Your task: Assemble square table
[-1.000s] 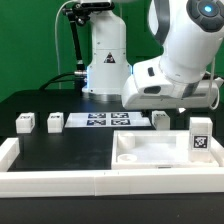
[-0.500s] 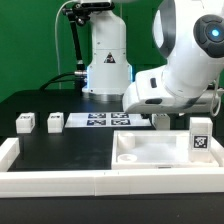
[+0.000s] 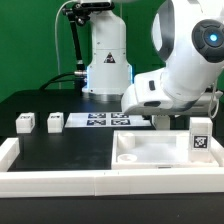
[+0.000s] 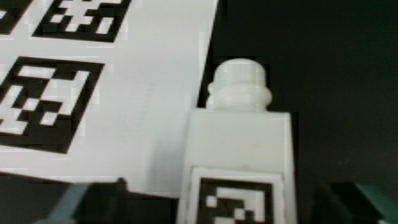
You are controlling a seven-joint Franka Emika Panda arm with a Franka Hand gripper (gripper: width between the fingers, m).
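The square table's top [image 3: 150,152] lies rim-up at the front of the exterior view's right, with one white tagged leg [image 3: 200,136] standing at its near right corner. Two more legs [image 3: 25,123] [image 3: 54,123] lie on the black table at the exterior view's left. My gripper [image 3: 161,120] hangs low at the right end of the marker board [image 3: 105,121]. In the wrist view a fourth leg [image 4: 240,130] lies between my dark fingers [image 4: 86,203], and a gap shows on each side of it. My gripper [image 4: 231,208] is open around this leg.
A long white L-shaped rail [image 3: 60,183] runs along the front edge and up the exterior view's left side. The robot's white base [image 3: 105,60] stands behind the marker board [image 4: 80,80]. The leg lies close beside that board's edge.
The arm has come down over the leg by the marker board, which now hides only its top in the exterior view. The jaws have narrowed a little.
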